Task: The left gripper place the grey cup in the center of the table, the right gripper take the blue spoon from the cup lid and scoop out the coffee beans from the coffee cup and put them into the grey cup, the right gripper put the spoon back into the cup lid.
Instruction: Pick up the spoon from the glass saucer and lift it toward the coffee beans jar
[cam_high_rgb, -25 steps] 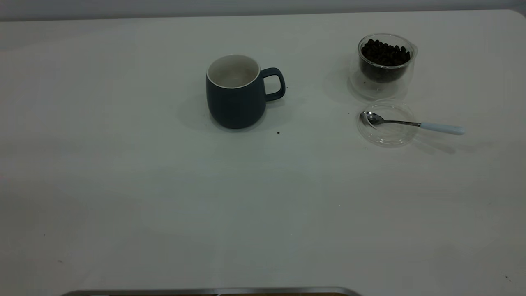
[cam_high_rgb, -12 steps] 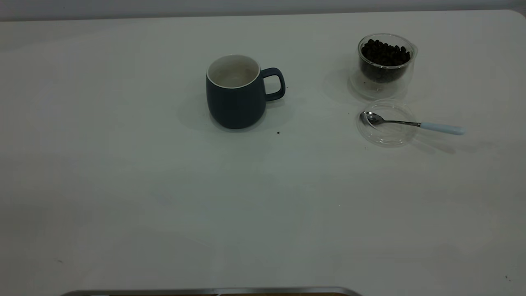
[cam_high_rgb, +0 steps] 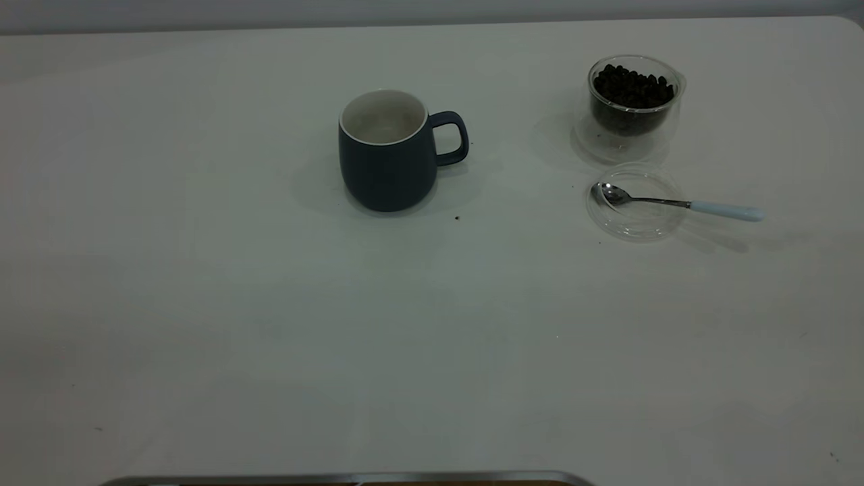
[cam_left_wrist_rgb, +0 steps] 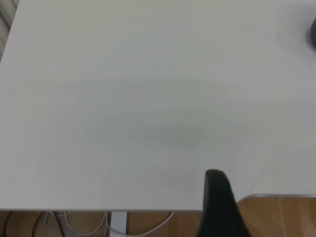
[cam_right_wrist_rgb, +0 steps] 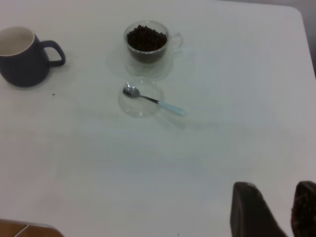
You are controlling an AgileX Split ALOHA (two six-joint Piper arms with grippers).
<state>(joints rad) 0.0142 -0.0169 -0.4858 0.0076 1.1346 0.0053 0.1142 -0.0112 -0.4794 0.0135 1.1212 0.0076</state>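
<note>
— Where was the grey cup (cam_high_rgb: 388,152) standing?
— Upright, near the middle of the table (cam_high_rgb: 270,324), handle turned toward the glass one. Dark blue-grey outside, white inside with a pale rim. I couldn't make out anything in it.
— And the coffee cup (cam_high_rgb: 633,106)?
— Well off toward the right side, clear and double-walled, upright, with the coffee beans (cam_high_rgb: 633,88) heaped dark up to its brim.
— The spoon?
— The blue spoon (cam_high_rgb: 678,202) lay with its shiny bowl inside the cup lid (cam_high_rgb: 634,219), which sat flat just in front of the glass cup. The stem crossed the rim and the pale blue handle stuck out past it, away from the mug.
</note>
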